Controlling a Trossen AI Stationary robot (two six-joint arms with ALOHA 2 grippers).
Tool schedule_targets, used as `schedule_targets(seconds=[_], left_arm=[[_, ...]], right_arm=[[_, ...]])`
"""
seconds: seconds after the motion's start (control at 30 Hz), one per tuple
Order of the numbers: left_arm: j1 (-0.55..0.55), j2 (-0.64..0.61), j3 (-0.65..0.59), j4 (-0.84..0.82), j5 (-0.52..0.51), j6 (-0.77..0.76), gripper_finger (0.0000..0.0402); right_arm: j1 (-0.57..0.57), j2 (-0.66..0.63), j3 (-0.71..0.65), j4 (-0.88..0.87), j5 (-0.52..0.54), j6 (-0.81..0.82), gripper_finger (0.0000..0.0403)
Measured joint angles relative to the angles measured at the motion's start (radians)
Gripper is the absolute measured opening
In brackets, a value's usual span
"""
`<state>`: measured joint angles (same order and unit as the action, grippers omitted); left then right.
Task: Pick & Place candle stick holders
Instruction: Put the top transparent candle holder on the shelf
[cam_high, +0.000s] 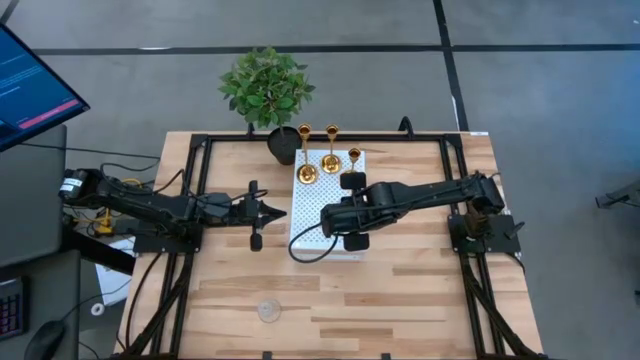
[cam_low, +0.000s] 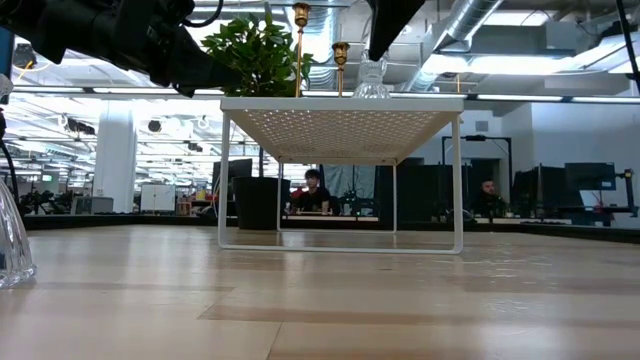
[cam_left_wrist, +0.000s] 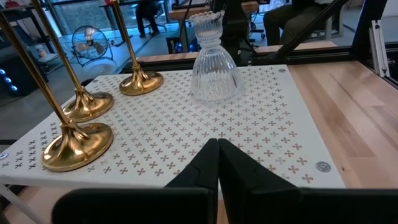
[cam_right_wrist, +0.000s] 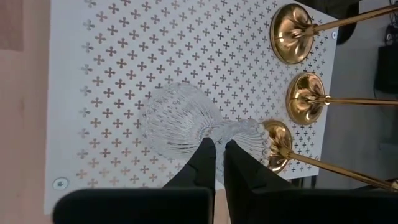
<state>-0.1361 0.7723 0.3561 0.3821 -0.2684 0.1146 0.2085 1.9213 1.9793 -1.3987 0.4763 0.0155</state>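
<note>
Right gripper (cam_right_wrist: 219, 163) hangs over the glass holder (cam_right_wrist: 186, 124) on the white board (cam_right_wrist: 106, 74) — fingers slightly apart, the glass between them; left gripper's fingers pinched together, holding nothing.

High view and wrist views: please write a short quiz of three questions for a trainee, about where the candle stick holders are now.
1. True or false: all three gold holders stand on the white board.
2. Where is the second glass holder? A: on the white board. B: on the bare table, near its front edge. C: held between two fingers.
3. Fill in: the right gripper, slightly open, is at the clear ___ on the board.

Key: 1 true; 2 B; 3 glass holder.
</note>
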Motion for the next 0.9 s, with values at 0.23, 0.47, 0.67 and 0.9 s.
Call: schedule_targets(seconds=[0.23,0.47,0.67,0.9], left_arm=[[0.000,0.000,0.000,0.000,0.000,0.000,0.0007],[0.000,0.000,0.000,0.000,0.000,0.000,0.0007],[0.000,0.000,0.000,0.000,0.000,0.000,0.0007],[0.000,0.000,0.000,0.000,0.000,0.000,0.0007]], right_arm=[[0.000,0.002,-0.002,0.017,-0.018,0.003,0.0043],[0.000,0.003,-0.003,0.022,-0.019,0.003,0.0072],[0.001,0.003,-0.003,0.022,-0.014,0.002,0.0076],[0.001,0.003,-0.003,0.022,-0.011,0.001,0.0077]])
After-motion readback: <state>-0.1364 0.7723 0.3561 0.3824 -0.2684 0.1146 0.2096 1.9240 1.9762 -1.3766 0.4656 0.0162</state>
